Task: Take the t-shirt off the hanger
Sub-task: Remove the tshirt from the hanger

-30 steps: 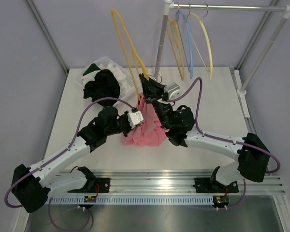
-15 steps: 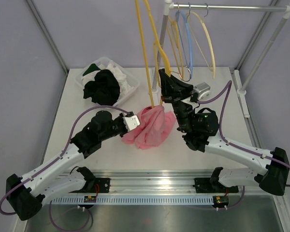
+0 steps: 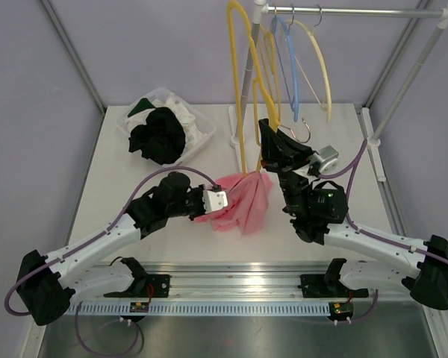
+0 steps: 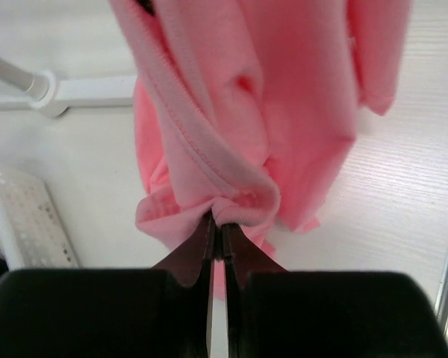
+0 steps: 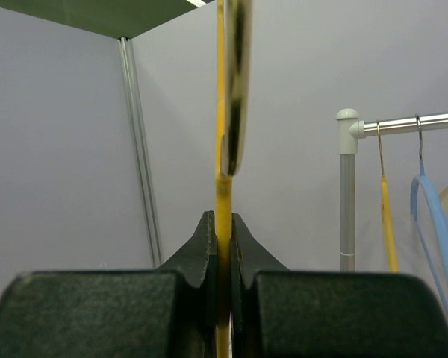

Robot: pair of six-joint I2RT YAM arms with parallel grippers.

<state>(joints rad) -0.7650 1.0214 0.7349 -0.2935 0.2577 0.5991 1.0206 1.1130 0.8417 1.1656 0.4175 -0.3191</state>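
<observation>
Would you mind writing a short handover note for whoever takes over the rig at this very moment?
Left gripper: shut on a fold of the pink t-shirt.
Right gripper: shut on the yellow hanger, held upright above the table.
Shirt: hanging in folds above the table, its upper edge apparently caught at the hanger's lower end.
Done: shirt mostly off.
Left: free the last bit and separate the two.

The left arm [image 3: 112, 235] reaches low and forward toward centre, left fingers [image 4: 193, 258] pinched together; the right arm [image 3: 369, 240] angles its wrist upward, right fingers [image 5: 198, 250] clamped tight
</observation>
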